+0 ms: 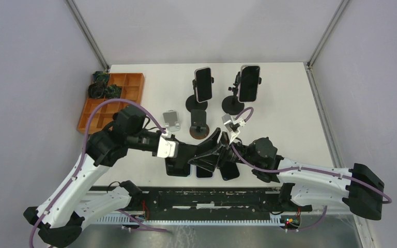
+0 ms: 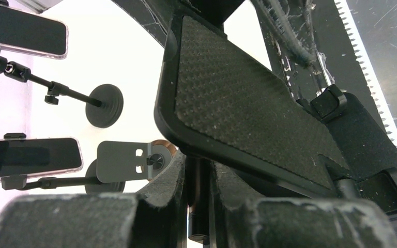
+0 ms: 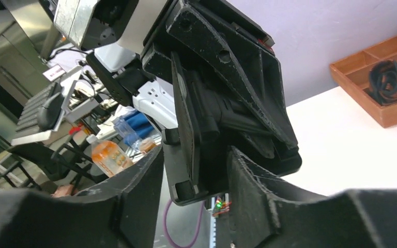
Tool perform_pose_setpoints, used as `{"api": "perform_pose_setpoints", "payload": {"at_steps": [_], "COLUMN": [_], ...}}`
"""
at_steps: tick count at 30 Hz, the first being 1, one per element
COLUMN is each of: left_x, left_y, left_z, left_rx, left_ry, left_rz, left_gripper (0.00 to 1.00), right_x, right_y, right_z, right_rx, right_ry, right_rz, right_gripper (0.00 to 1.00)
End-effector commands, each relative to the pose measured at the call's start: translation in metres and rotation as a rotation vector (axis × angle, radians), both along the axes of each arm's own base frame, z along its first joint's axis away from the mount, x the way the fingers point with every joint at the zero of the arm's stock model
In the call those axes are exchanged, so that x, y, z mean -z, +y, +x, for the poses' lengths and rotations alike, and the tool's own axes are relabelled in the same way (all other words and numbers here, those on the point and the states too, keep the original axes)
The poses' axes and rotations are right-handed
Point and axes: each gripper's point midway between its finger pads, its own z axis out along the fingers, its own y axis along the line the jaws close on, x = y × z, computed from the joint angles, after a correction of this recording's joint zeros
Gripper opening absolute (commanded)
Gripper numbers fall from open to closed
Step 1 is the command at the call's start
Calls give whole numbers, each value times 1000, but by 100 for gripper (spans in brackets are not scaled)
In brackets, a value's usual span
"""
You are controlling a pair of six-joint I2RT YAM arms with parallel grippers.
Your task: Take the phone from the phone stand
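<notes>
My left gripper (image 1: 183, 146) is shut on the thin stem (image 2: 200, 206) of a black phone stand (image 1: 213, 140), held above the table's near middle. In the left wrist view the stand's textured rest plate (image 2: 238, 103) is bare, with no phone on it. My right gripper (image 1: 223, 152) meets it from the right. Its jaws (image 3: 196, 160) are open around the lower lip of the stand (image 3: 183, 129), with a gap on the left side. Dark phones (image 1: 230, 170) lie flat on the table just below both grippers.
Two phones (image 1: 203, 84) (image 1: 249, 82) sit clamped on tall round-based stands at the back. A silver folding stand (image 1: 171, 120) and a brown-based stand (image 1: 199, 128) are mid-table. An orange compartment tray (image 1: 112, 101) is at the far left.
</notes>
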Motion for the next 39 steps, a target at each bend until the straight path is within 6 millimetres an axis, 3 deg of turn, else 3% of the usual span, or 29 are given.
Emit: {"api": "perform_pose_setpoints", "payload": {"at_steps": [1, 5, 8, 10, 12, 13, 20, 26, 33, 39], "left_x": [-18, -18, -14, -12, -10, -10, -7, 7, 5, 7], "left_y": [-4, -5, -2, 0, 3, 4, 10, 18, 21, 24], "left_z": [-6, -5, -2, 1, 6, 8, 14, 28, 21, 17], "left_rx": [60, 58, 48, 29, -1, -16, -87, -184, -187, -184], "left_ry": [-60, -63, -73, -81, -84, -86, -84, -44, -29, -20], "left_rz": [-53, -51, -33, -17, 1, 8, 12, 78, 67, 73], "left_gripper": [2, 7, 35, 74, 96, 99, 100, 100, 100, 100], "right_x": [-40, -41, -37, -32, -23, -20, 43, 104, 132, 160], "right_y": [1, 0, -3, -7, -14, -19, -66, -97, -118, -111], "right_z": [-12, -18, -13, -5, 5, 11, 63, 111, 161, 180], "right_rx": [-68, -100, -56, 2, 64, 93, 261, 442, 542, 309], "right_ry": [-35, -40, -62, -94, -143, -175, -204, -235, -257, -226], "right_rz": [135, 147, 119, 76, 17, -9, -187, -408, -499, -519], "right_gripper": [47, 21, 0, 0, 0, 0, 0, 0, 0, 0]}}
